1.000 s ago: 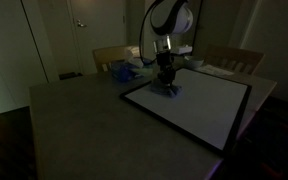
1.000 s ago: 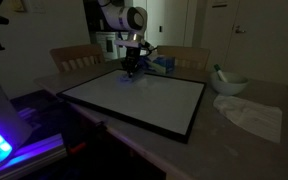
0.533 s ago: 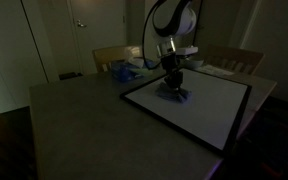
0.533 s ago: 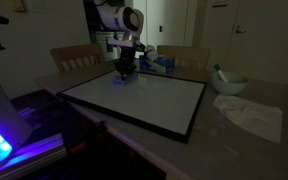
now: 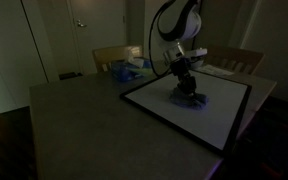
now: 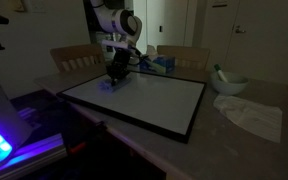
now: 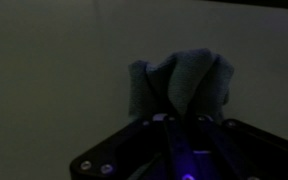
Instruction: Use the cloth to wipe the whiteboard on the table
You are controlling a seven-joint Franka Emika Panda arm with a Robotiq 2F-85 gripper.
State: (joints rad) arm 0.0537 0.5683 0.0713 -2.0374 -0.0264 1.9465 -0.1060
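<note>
A white whiteboard with a black frame lies flat on the table in both exterior views (image 5: pixel 219 105) (image 6: pixel 154 102). My gripper (image 5: pixel 187 92) (image 6: pixel 113 80) presses a small blue cloth (image 5: pixel 191 99) (image 6: pixel 109 85) onto the board. In the wrist view the bunched blue cloth (image 7: pixel 182 85) sits between my dark fingers (image 7: pixel 174 118), against the pale board surface (image 7: pixel 54 70). The gripper is shut on the cloth.
Wooden chairs stand behind the table (image 5: pixel 114 55) (image 6: pixel 76 57). A blue bag or packet (image 5: pixel 124 70) (image 6: pixel 162 65) lies at the table's far edge. A white crumpled cloth (image 6: pixel 249 115) and a bowl (image 6: pixel 229 83) lie beside the board. The grey table top (image 5: pixel 74 125) stretches beside it.
My gripper has slid the cloth across the whiteboard, rightward in one exterior view and leftward in the other. The board has not moved.
</note>
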